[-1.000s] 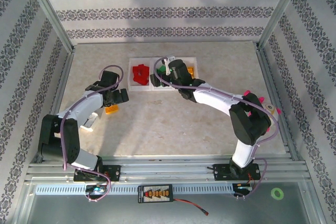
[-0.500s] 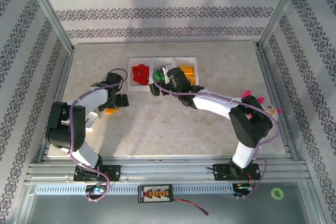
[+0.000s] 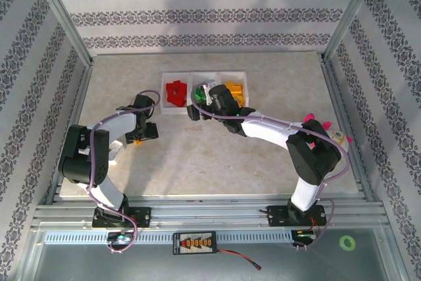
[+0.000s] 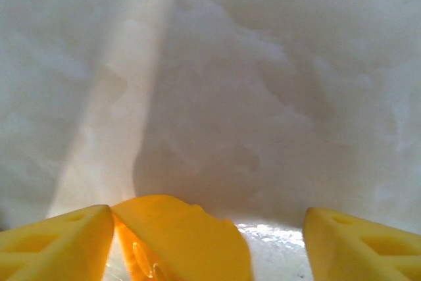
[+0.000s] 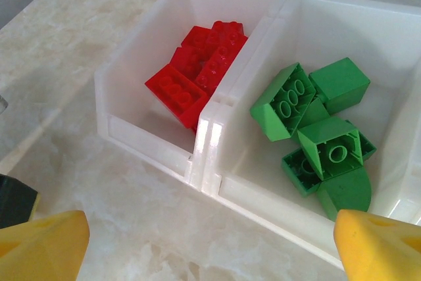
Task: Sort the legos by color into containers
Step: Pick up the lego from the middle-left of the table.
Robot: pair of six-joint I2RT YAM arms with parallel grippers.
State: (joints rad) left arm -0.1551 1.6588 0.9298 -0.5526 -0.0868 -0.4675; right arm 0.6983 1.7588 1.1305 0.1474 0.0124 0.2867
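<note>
An orange lego (image 4: 177, 235) lies on the table between the yellow fingers of my left gripper (image 4: 207, 248). It rests against the left finger (image 4: 52, 241), and a gap separates it from the right finger (image 4: 362, 245). From above, the left gripper (image 3: 137, 136) is low over that lego (image 3: 139, 140), left of the containers (image 3: 163, 100). The three joined bins hold red legos (image 5: 197, 70), green legos (image 5: 316, 123) and yellow legos (image 3: 233, 90). My right gripper (image 5: 210, 248) stands open just before the bins' front wall (image 5: 289, 208), with nothing in it.
A pink plush toy (image 3: 329, 133) sits by the right arm's elbow at the table's right edge. A flat white thing (image 3: 113, 154) lies partly under the left arm. Metal frame posts and patterned walls close in the table on three sides.
The left gripper has come down around the orange lego and its jaws have narrowed. The right gripper drew back from over the green bin to the bins' front, then stayed still.
</note>
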